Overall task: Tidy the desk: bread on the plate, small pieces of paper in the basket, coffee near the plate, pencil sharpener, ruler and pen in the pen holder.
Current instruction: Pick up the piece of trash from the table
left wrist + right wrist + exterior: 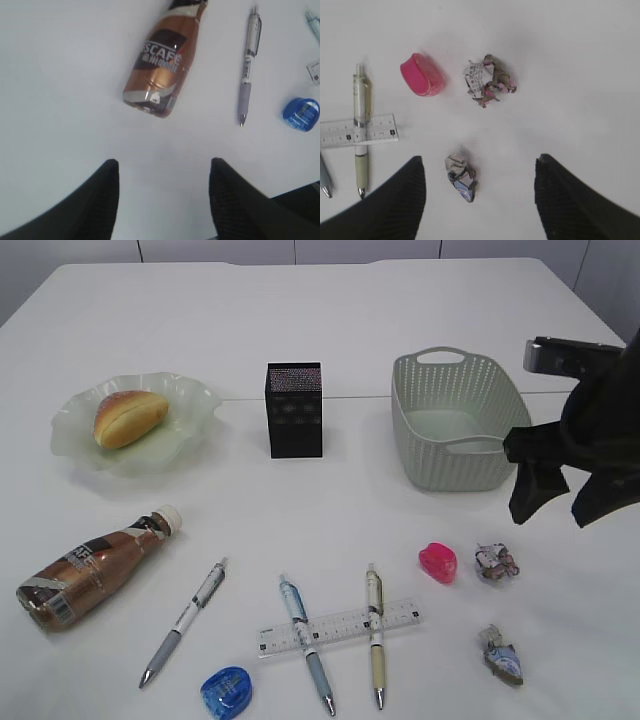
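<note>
The bread [130, 417] lies on the green plate [193, 392] at the back left. The coffee [95, 567] lies on its side on the desk [330, 510], ahead of my open, empty left gripper [165, 164]. Two pens [305, 642] lie across the ruler [340, 628], with a third pen [185, 623] to the left. A blue pencil sharpener [226, 692] and a pink one [438, 562] lie close by. My right gripper [480, 160] hovers open over two small pieces of paper [461, 177] [489, 82]. The nearer one lies below its fingers. Pen holder [294, 410] and basket [430, 365] stand behind.
The basket stands just left of my right arm [600, 440], with the pen holder in the middle of the desk. In the left wrist view a pen [250, 65] and the blue sharpener [301, 111] lie right of the coffee [162, 65].
</note>
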You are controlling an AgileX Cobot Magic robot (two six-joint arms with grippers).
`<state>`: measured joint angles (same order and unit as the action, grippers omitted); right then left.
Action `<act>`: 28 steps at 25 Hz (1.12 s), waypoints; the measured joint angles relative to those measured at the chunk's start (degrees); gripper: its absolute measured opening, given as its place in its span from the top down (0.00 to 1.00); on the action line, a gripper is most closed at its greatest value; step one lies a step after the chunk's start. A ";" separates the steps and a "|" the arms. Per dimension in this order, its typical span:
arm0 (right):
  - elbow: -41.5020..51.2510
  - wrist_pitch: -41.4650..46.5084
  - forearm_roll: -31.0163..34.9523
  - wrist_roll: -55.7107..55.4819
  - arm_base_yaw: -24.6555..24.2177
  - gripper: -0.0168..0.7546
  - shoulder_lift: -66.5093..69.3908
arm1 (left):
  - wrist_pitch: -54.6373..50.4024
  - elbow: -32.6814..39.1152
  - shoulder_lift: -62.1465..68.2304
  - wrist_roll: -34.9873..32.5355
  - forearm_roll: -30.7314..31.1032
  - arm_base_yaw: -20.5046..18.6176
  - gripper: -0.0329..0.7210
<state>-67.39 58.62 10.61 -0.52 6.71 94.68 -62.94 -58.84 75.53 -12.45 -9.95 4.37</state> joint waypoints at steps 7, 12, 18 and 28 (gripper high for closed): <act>-0.07 -4.09 0.38 -10.56 0.00 0.33 7.39 | 1.06 9.02 -9.35 0.09 0.11 0.00 0.40; -0.07 -7.17 1.85 -19.48 0.09 0.33 10.97 | 1.45 9.85 -13.19 0.09 0.24 0.00 0.40; -0.22 -11.92 2.68 -27.11 0.23 0.33 11.83 | 1.49 9.85 -14.79 0.09 0.46 0.00 0.40; -0.54 -13.08 3.71 -30.39 0.23 0.33 16.61 | 1.93 9.85 -14.79 0.09 2.19 0.00 0.40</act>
<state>-67.93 45.54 14.32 -30.91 6.93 111.29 -61.01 -48.99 60.74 -12.36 -7.76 4.37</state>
